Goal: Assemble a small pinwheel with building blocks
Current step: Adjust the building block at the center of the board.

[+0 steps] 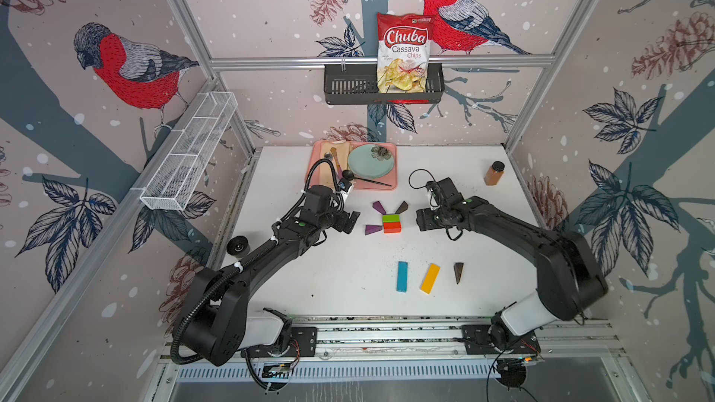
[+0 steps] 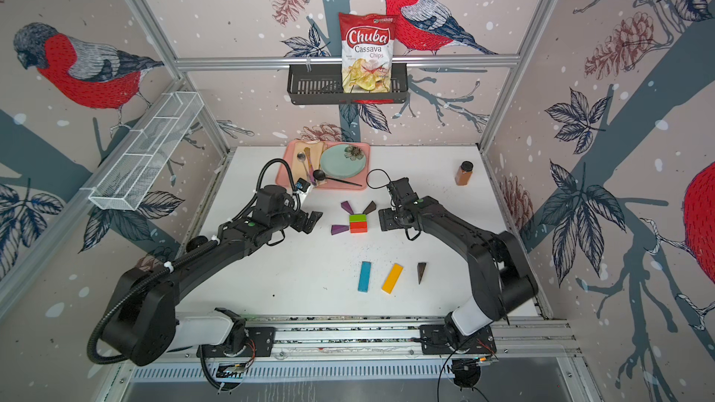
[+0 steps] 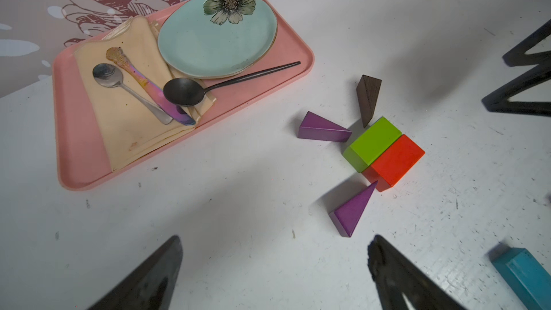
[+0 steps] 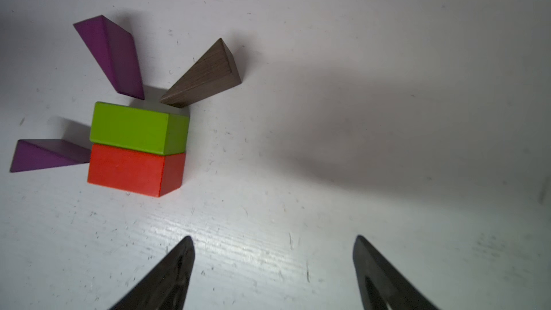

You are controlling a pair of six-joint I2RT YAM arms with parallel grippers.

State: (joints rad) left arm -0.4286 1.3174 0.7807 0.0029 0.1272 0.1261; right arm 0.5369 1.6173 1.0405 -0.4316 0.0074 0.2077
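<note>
- The half-built pinwheel (image 1: 390,222) lay mid-table, with a green brick (image 1: 390,218) touching a red brick (image 1: 392,227).
- The left gripper (image 1: 354,222) and right gripper (image 1: 419,220) hovered on either side of it. Each claw was spread wide and gripped nothing.
- A pink tray (image 1: 394,177) sat just behind, carrying a teal plate (image 1: 369,164), a napkin (image 3: 134,120) and three utensils (image 3: 182,92). A spice jar (image 1: 494,174) stood far right.
- There were eight blocks. Five were at the hub: the two bricks, a far purple wedge (image 1: 379,207), a near purple wedge (image 1: 373,229) and a hub brown wedge (image 1: 402,207).
- Three lay loose near the front, well apart: a blue bar (image 1: 402,276), a yellow bar (image 1: 430,278) and a loose brown wedge (image 1: 458,272).
- In both top views the left arm's cable covered part of the tray. The left wrist view cut off the blue bar and most of the jar.
</note>
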